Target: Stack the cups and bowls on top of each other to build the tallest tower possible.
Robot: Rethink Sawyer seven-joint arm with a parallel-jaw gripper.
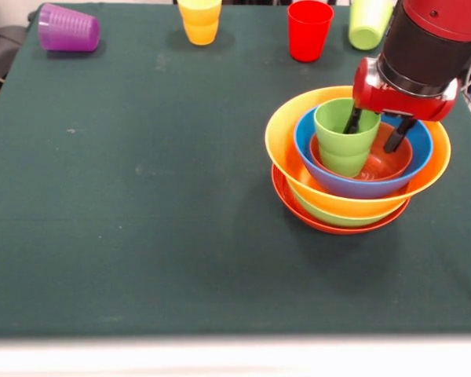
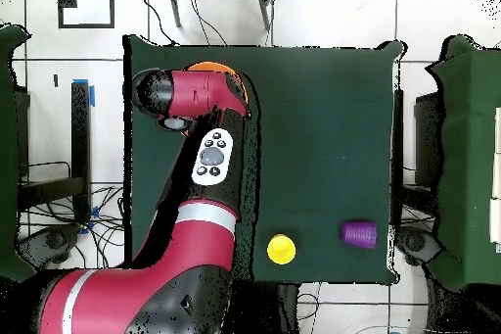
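Observation:
The tower stands at the right in the front view: the wide red-orange bowl (image 1: pixel 292 206) at the bottom, then the green bowl (image 1: pixel 330 216), the large orange-yellow bowl (image 1: pixel 282 129), the blue bowl (image 1: pixel 304 141) and the small orange bowl (image 1: pixel 388 161). A light green cup (image 1: pixel 344 141) stands upright in the small orange bowl. My gripper (image 1: pixel 369 140) is open and straddles the cup's right wall, one finger inside and one outside. In the overhead view the arm (image 2: pixel 201 115) hides the tower except an orange rim (image 2: pixel 210 67).
Along the far edge in the front view are a purple cup (image 1: pixel 67 29) lying on its side, a yellow cup (image 1: pixel 199 20), a red cup (image 1: pixel 309 29) and a second light green cup (image 1: pixel 369 22). The overhead view shows the yellow cup (image 2: pixel 281 249) and the purple cup (image 2: pixel 359 234).

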